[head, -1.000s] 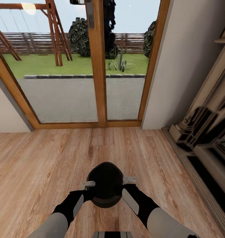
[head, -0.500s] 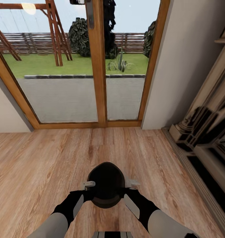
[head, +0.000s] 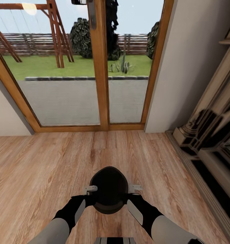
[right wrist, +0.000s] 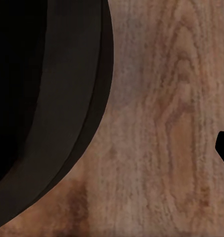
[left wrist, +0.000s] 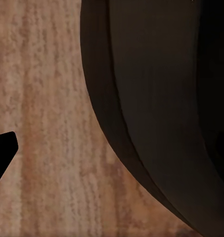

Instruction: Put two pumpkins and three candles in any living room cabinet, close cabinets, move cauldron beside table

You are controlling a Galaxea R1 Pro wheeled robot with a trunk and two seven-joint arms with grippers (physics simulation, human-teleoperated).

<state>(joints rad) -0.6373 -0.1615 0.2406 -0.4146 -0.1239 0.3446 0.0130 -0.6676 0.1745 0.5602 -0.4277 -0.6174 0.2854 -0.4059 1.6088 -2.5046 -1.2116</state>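
The cauldron (head: 109, 189) sits between both arms, w/ the left claw (head: 90, 188) and right claw (head: 134, 187) each against one side of its rim, apparently clamped on it. It hangs over the wood floor (head: 44, 162) near the glass door (head: 101, 67). No coffee surface nearby, so placement's probably still left.

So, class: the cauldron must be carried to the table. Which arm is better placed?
Neither alone: the left gripper and right gripper flank the cauldron at opposite sides, so probably both together.
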